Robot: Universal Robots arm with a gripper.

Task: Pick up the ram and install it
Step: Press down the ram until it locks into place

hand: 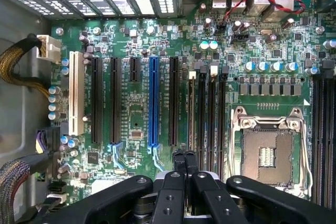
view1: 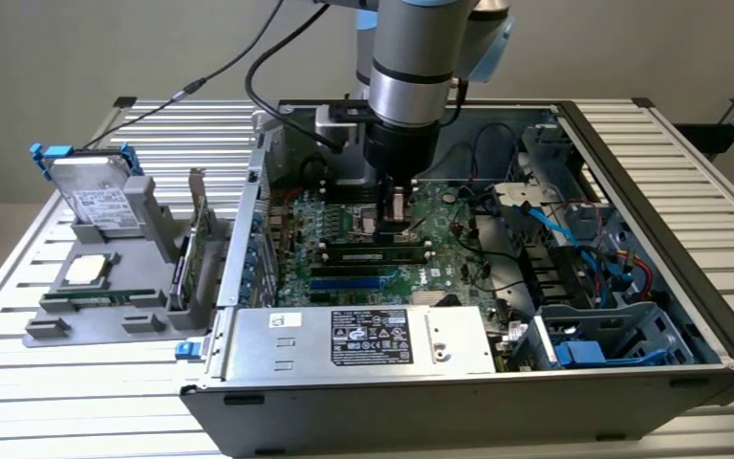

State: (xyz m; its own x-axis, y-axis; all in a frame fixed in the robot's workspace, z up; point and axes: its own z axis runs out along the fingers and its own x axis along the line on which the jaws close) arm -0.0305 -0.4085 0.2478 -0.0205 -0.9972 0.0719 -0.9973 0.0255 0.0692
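Pincer (hand: 184, 163) narrow, fingertips together over the ram (view1: 370, 255) seated in its motherboard (hand: 157, 40) slot.

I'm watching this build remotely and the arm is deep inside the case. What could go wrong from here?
1. The gripper hangs low over the narrow black memory slots, which sit packed side by side; a slight offset could press on the wrong slot.
2. The open CPU socket lies right beside them, uncovered; a stray contact could damage it.

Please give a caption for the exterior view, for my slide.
Gripper inside the open computer case, close above the green motherboard.
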